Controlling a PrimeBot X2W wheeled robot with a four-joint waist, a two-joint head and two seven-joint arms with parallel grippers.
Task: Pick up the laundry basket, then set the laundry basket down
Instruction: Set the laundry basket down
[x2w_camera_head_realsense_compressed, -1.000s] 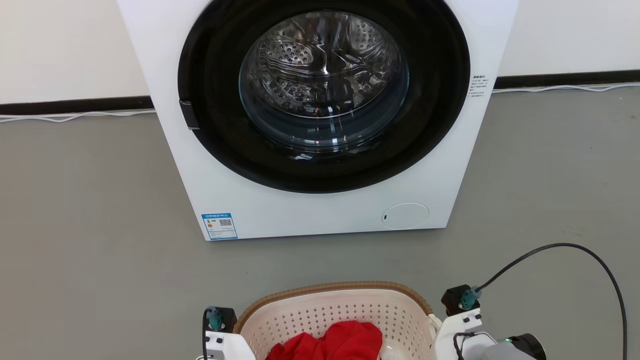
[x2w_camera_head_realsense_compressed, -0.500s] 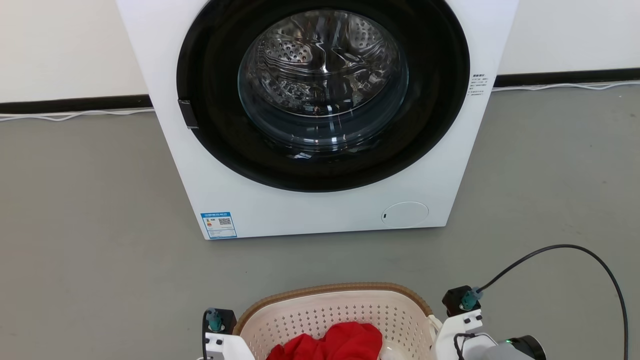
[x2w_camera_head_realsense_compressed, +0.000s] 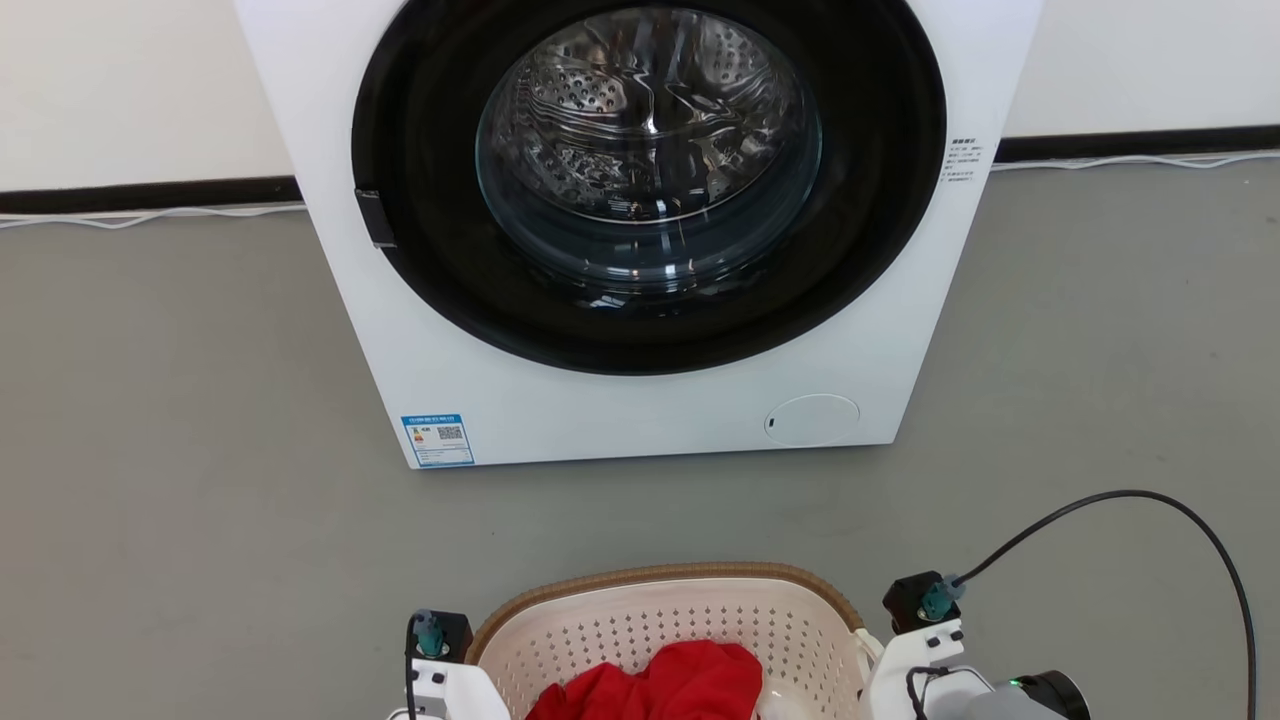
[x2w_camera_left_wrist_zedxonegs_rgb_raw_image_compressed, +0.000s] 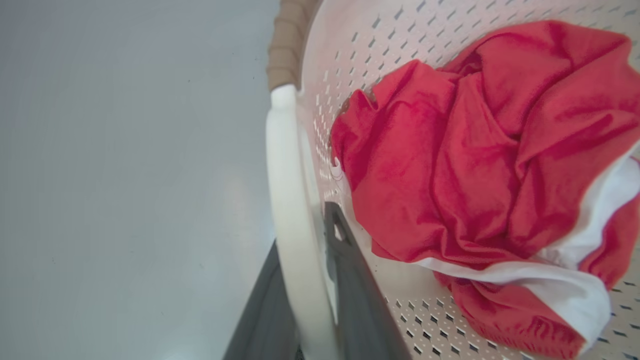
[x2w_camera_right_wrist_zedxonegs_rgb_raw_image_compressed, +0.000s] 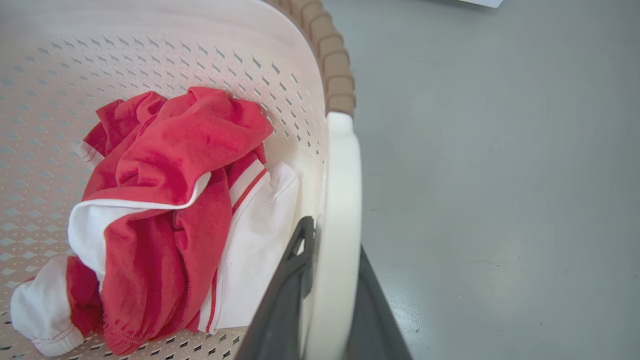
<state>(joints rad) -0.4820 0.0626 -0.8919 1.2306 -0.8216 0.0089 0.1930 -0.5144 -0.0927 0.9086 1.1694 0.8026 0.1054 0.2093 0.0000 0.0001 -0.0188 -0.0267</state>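
Note:
The laundry basket (x2w_camera_head_realsense_compressed: 660, 578), cream and perforated with a brown woven-look rim, sits at the bottom middle of the head view between my two wrists. It holds a crumpled red and white garment (x2w_camera_head_realsense_compressed: 660, 685). In the left wrist view my left gripper (x2w_camera_left_wrist_zedxonegs_rgb_raw_image_compressed: 305, 235) is shut on the basket's white side handle (x2w_camera_left_wrist_zedxonegs_rgb_raw_image_compressed: 285, 175), one dark finger inside the wall and one outside. The right wrist view has my right gripper (x2w_camera_right_wrist_zedxonegs_rgb_raw_image_compressed: 332, 240) shut the same way on the other white handle (x2w_camera_right_wrist_zedxonegs_rgb_raw_image_compressed: 342, 165). Whether the basket's base touches the floor is hidden.
A big white washing machine (x2w_camera_head_realsense_compressed: 620, 420) with a round glass door stands on the grey floor straight ahead of the basket. A black cable (x2w_camera_head_realsense_compressed: 1150, 495) loops from my right arm over the floor. White cords (x2w_camera_head_realsense_compressed: 150, 215) run along the wall's foot.
The whole head picture has shifted: the washing machine now stands a little higher in it. The basket and both wrists keep their place in the view. Both grips are unchanged.

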